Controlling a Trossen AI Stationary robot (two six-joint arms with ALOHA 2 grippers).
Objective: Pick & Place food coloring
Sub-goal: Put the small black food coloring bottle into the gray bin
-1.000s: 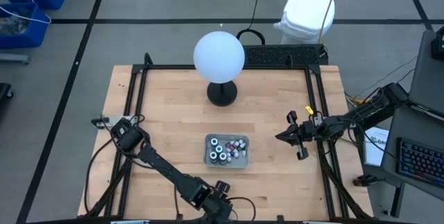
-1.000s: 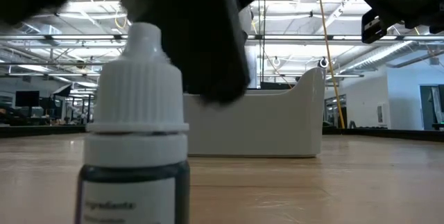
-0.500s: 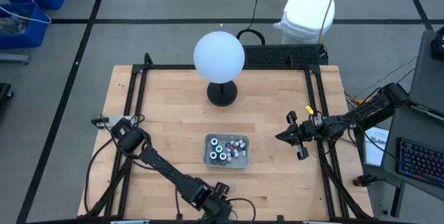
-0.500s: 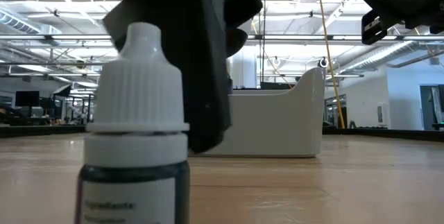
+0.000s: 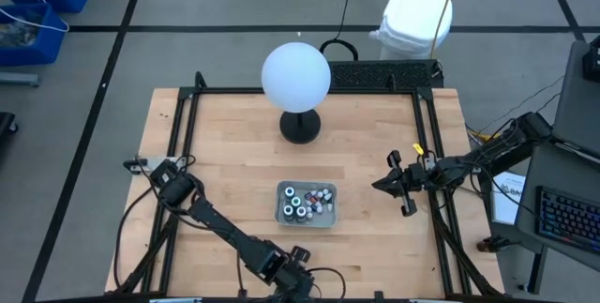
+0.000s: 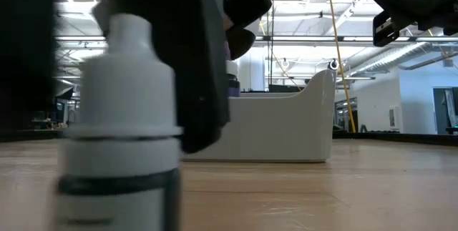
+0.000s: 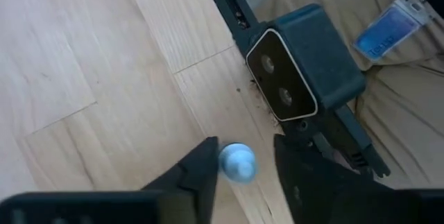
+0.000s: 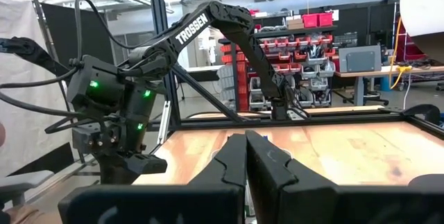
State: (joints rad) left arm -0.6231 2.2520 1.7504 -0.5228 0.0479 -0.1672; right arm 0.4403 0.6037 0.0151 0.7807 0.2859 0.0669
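At the near edge of the wooden surface (image 5: 234, 153), the left gripper (image 7: 244, 172) has its jaws either side of a white food coloring bottle (image 6: 118, 138), with gaps visible, not yet clenched. A dark camera box (image 7: 305, 64) sits just in front of it. The grey tray (image 5: 280, 211) of bottles lies mid-surface, the white globe (image 5: 295, 75) behind it. The right gripper (image 5: 382, 184) hovers at the right, jaws clenched, empty.

Both arms are black and jointed, trailing black cables; the left arm (image 8: 208, 23) bears white "TROSSEN" lettering and green lights, apparently at its wrist.
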